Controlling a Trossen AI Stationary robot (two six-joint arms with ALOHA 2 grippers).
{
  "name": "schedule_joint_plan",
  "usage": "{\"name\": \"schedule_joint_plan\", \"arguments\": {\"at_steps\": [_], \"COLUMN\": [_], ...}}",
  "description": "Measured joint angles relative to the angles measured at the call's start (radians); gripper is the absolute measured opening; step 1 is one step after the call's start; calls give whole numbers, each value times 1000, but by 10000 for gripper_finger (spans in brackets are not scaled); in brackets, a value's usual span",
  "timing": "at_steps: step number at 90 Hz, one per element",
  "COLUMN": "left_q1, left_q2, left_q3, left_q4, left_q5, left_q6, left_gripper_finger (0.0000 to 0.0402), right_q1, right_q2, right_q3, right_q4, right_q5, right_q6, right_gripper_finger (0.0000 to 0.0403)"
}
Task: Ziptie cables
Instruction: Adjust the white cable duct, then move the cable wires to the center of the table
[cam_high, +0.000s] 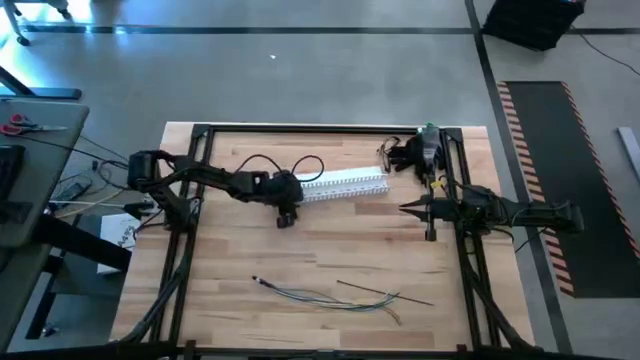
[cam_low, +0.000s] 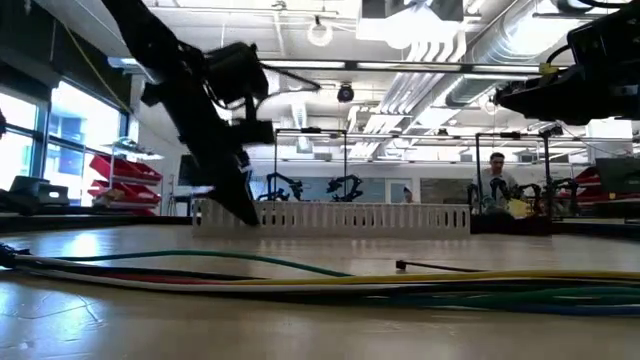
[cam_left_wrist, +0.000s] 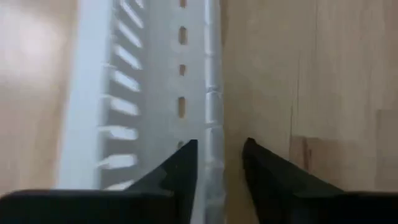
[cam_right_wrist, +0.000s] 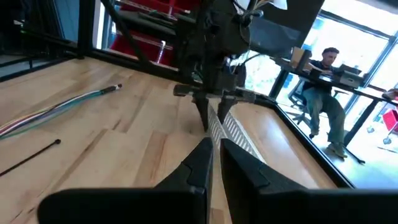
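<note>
From above, the left pincer (cam_high: 287, 205) sits at the near end of the white slotted channel (cam_high: 345, 184) at the back of the wooden worktop (cam_high: 330, 250), probably to steady or shift that channel before anything gets bundled. The cables (cam_high: 330, 295), a loose fan of thin greenish-grey and dark wires, lie well apart from it near the front edge, untouched, with a thin dark ziptie (cam_high: 385, 291) lying across them. The right pincer (cam_high: 408, 208) hangs at the channel's far end, pointing at it.

At table height the cables (cam_low: 330, 280) run across the foreground as smooth coloured strands, the ziptie (cam_low: 440, 267) just behind them, its small square head towards the left. The channel (cam_low: 335, 216) stands behind like a low comb-toothed fence, and the left arm drops onto its left end.

The left wrist camera shows the left pincer (cam_left_wrist: 219, 158) with its fingers (cam_left_wrist: 180, 168) slightly parted astride one thin, ribbed side wall of the channel (cam_left_wrist: 149, 93); whether they press it I cannot tell. The plastic is matte white, slotted, with oblong holes along its floor.

The right wrist camera shows the right pincer (cam_right_wrist: 214, 152) nearly closed, holding nothing, aimed along the channel (cam_right_wrist: 233, 134) at the other arm. The cables (cam_right_wrist: 56, 112) lie off to the side on the pale planks; a person (cam_right_wrist: 326, 93) sits beyond the worktop.
</note>
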Motion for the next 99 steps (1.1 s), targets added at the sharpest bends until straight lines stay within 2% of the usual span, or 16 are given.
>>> {"name": "schedule_joint_plan", "arguments": {"at_steps": [19, 35, 58, 73, 85, 99], "left_q1": [-17, -112, -438, -660, -811, -909], "left_q2": [-171, -291, -320, -319, -276, -188], "left_q3": [1, 2, 2, 3, 3, 3], "left_q4": [-78, -179, -259, -254, -243, -238], "left_q5": [10, 12, 25, 85, 4, -221], "left_q6": [-43, -186, -465, -676, -775, -827], "left_gripper_finger": [150, 149, 149, 148, 148, 151], "right_q1": [0, 0, 0, 0, 0, 0], "right_q2": [0, 0, 0, 0, 0, 0], "right_q3": [0, 0, 0, 0, 0, 0], "right_q4": [0, 0, 0, 0, 0, 0], "right_q5": [0, 0, 0, 0, 0, 0], "right_q6": [0, 0, 0, 0, 0, 0], "right_gripper_finger": [16, 16, 16, 16, 16, 16]}}
